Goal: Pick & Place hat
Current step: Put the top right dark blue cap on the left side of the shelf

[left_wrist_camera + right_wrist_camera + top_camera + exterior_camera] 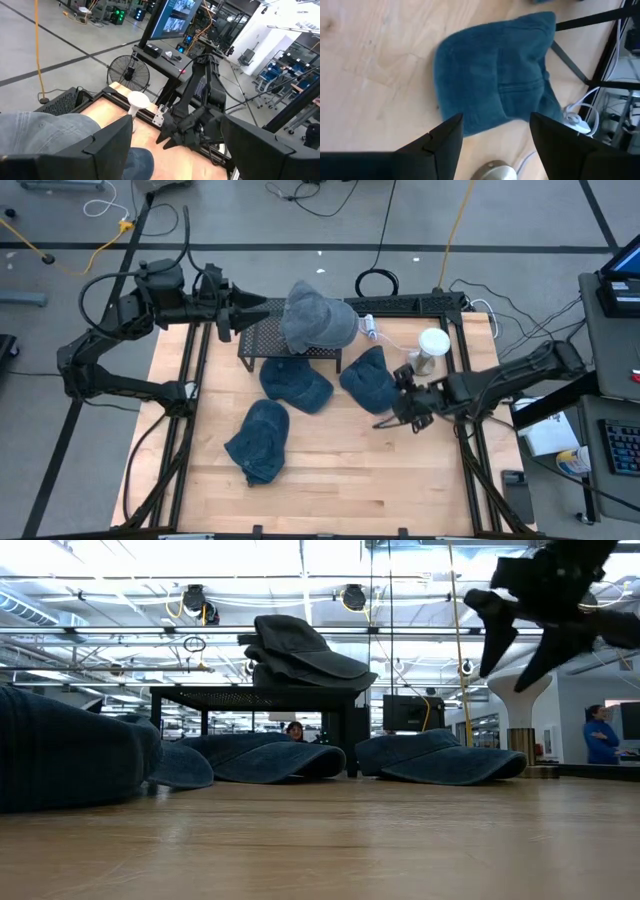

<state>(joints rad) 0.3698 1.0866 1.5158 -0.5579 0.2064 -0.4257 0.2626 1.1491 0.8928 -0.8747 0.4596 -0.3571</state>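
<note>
Right tool (396,408): two dark, hard, wedge-shaped fingers (445,137) standing apart, nothing between them, poised above the table (340,470) at its right side. Just beyond the fingertips lies a blue hat (495,70) of soft denim-like cloth, crown flattened, a stitched seam across it, brim toward the tool; tool and hat are near but apart. In the high view this same hat (368,380) sits right of centre, touching nothing of the tool. Beside it to the left lies a second blue hat (296,383), and nearer, left of centre, a third blue hat (260,440), crumpled and rounded. Two grey hats (318,315), paler and stacked one on the other, rest on top of a black perforated metal stand (262,335) at the far side of the table; in the low view they show as a layered heap on the stand's flat top. Left tool (248,308): fingers apart, empty, held at the far left just beside the stand and the grey hats. A white, mushroom-shaped post (430,348) stands at the far right corner, a white cable running near it. Table is pale wood planking with visible grain, edged by a black metal frame (190,420). Beyond: grey floor, loose cables, a floor fan (129,76), monitors, and a person (600,735) standing far right in the room.
</note>
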